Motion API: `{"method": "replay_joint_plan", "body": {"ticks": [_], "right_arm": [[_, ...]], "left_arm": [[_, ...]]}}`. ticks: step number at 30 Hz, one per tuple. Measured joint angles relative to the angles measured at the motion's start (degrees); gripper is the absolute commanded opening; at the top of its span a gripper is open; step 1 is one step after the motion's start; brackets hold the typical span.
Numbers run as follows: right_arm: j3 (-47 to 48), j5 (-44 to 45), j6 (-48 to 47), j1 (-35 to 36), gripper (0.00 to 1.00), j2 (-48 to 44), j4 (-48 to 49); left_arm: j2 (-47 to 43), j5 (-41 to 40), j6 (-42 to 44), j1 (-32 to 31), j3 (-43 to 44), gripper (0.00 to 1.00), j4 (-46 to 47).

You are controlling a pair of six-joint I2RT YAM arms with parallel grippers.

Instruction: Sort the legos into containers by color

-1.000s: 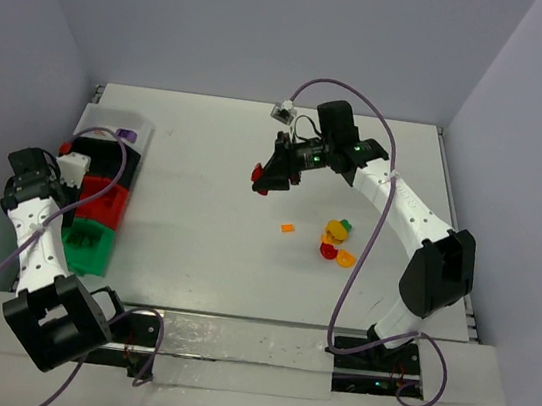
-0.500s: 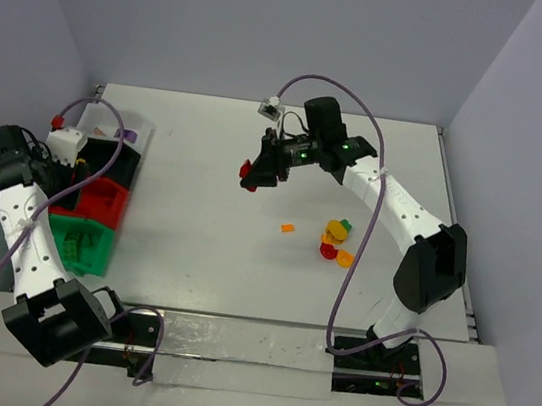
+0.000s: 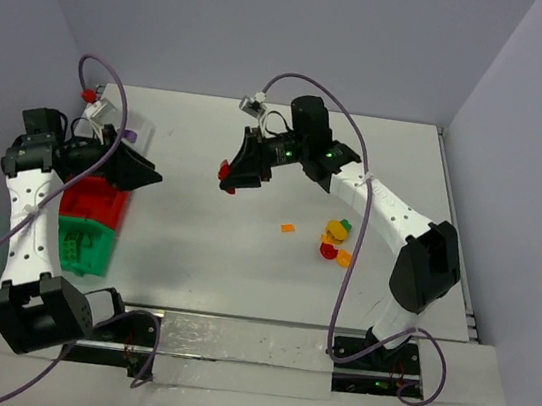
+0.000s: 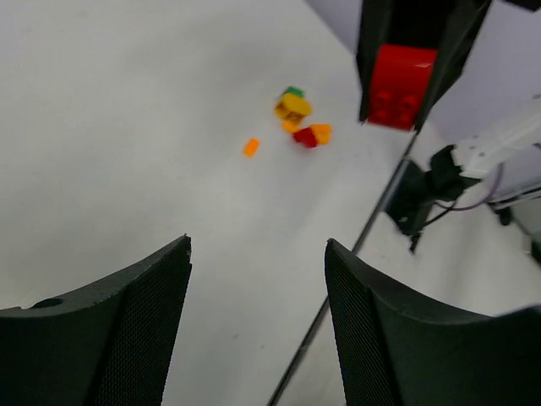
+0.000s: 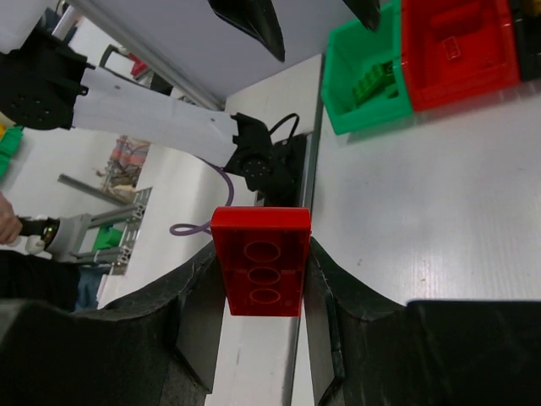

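Right wrist view: right hand (image 5: 261, 296) is clenched on a red lego (image 5: 260, 254), pinched across its short sides and held in the air over the bench (image 3: 193, 253), well apart from the containers. Left hand (image 4: 258, 313) is released, with nothing between its fingers, and hangs by the far part of the row. Likely step: pass the red lego to the left hand, which then carries it to the red container (image 3: 100, 201). Keep the grip firm, travel high, centre over red and not the neighbouring green container (image 3: 83, 245), and let go low. The left arm crowds the row, so collision is a risk. Remaining legos (image 3: 336, 243) lie loose mid-bench.
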Motion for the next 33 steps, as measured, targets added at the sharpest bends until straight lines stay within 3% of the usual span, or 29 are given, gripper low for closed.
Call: {"method": "replay_joint_plan", "body": {"ticks": [8,14,22,33], "right_arm": [[1.1,0.1,1.1,4.1,0.0,3.0,0.0],[2.7,0.6,-0.3,6.4,0.0,3.7,-2.5],[3.8,0.5,-1.2,7.3,0.0,3.7,-3.1],[3.8,0.3,-0.9,7.4,0.0,3.7,-3.0]], "left_arm": [[-7.9,0.4,-31.1,-8.7,-10.5,0.7,29.2],[-7.5,-1.1,-42.4,-16.0,-10.8,0.7,41.3],[-6.8,-1.7,-49.6,-20.1,-11.5,0.73,49.1],[-6.5,0.4,-51.5,-23.2,-12.4,0.71,50.8]]}}
